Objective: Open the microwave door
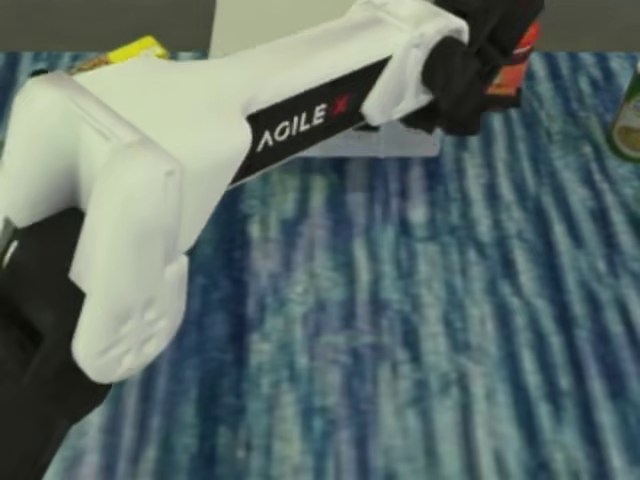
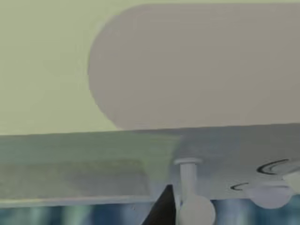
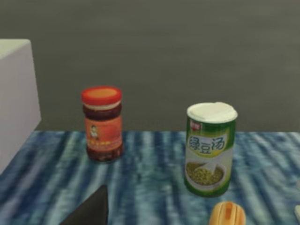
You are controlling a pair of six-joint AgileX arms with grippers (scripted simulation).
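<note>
The off-white microwave stands at the table's far edge, mostly covered by my left arm. A pale strip of the microwave door shows under the arm. My left gripper reaches to the microwave's front. In the left wrist view the microwave's top fills most of the picture, with the door in a strip below. A white handle on the door stands right against a dark part of my gripper. I cannot tell whether the door is ajar. The two knobs lie beside the handle. My right gripper hangs parked above the table at the right.
A red-lidded sauce jar and a green can stand on the blue striped cloth to the microwave's right. A bread roll lies near the can. A yellow object sits at the far left.
</note>
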